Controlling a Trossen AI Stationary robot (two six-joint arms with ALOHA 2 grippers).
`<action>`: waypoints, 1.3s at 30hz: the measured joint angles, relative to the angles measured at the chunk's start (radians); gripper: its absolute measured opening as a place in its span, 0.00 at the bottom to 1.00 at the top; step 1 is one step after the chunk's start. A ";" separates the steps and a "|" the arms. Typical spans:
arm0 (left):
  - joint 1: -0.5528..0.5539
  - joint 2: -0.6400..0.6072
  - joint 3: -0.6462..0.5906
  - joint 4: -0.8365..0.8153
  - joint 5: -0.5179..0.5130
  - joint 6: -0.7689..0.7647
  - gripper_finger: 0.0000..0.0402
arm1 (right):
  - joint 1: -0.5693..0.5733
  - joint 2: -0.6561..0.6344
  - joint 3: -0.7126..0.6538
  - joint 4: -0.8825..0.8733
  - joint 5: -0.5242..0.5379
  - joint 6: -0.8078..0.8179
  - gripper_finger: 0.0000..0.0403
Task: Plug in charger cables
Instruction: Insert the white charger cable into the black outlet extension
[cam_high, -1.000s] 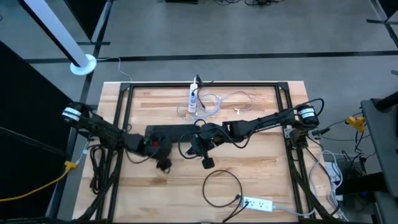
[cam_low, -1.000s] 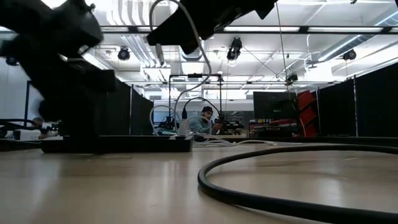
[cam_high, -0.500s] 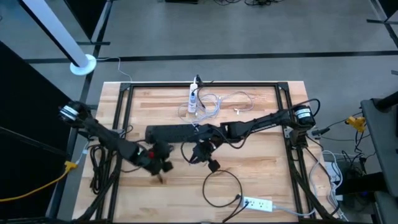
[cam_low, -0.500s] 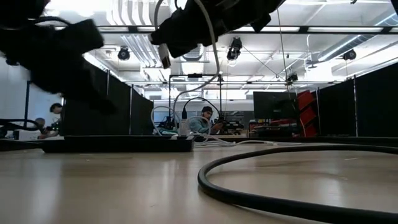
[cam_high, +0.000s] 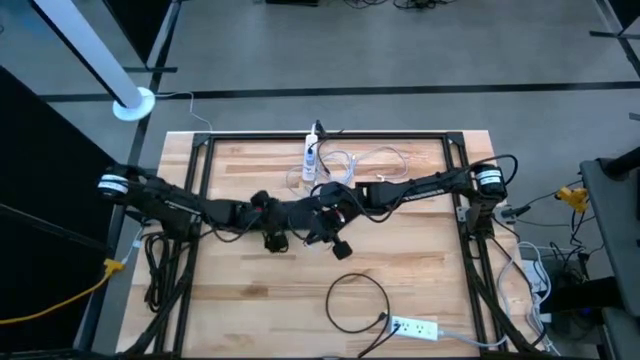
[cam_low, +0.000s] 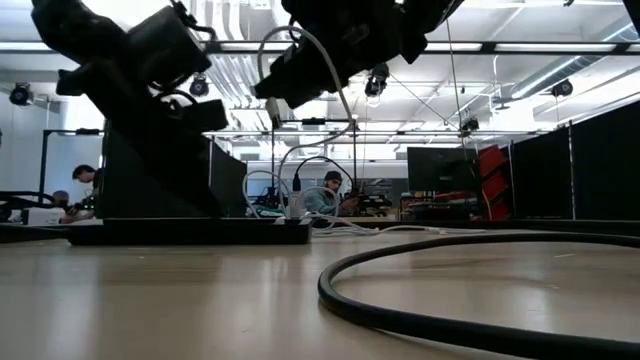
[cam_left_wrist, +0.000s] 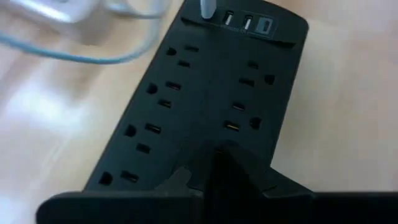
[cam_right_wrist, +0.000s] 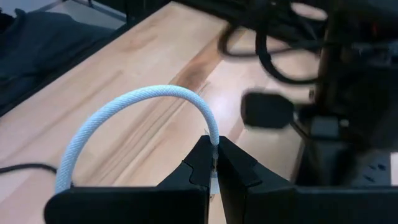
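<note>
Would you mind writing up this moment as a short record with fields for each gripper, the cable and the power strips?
right gripper: shut on the white braided cable, held above the table's middle
left gripper: shut, over the black power strip
black power strip: lies flat mid-table, one plug already in a USB port at its end
white power strips: one at the far edge, one at the near edge
black cable loop: lies on the table, untouched

floor (cam_high: 400, 60): grey | ceiling lights (cam_low: 470, 75): bright strips | dark partitions (cam_low: 580, 170) | red cabinet (cam_low: 492, 180)
</note>
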 joint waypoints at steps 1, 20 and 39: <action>-0.019 -0.001 -0.004 0.009 0.036 -0.001 0.07 | 0.001 0.000 0.000 -0.008 0.000 0.000 0.00; -0.318 -0.069 -0.054 -0.005 -0.007 -0.190 0.07 | 0.142 0.067 -0.012 0.095 -0.082 0.004 0.00; -0.422 -0.067 -0.075 0.004 -0.044 -0.386 0.07 | 0.123 0.173 -0.115 0.396 0.016 0.029 0.00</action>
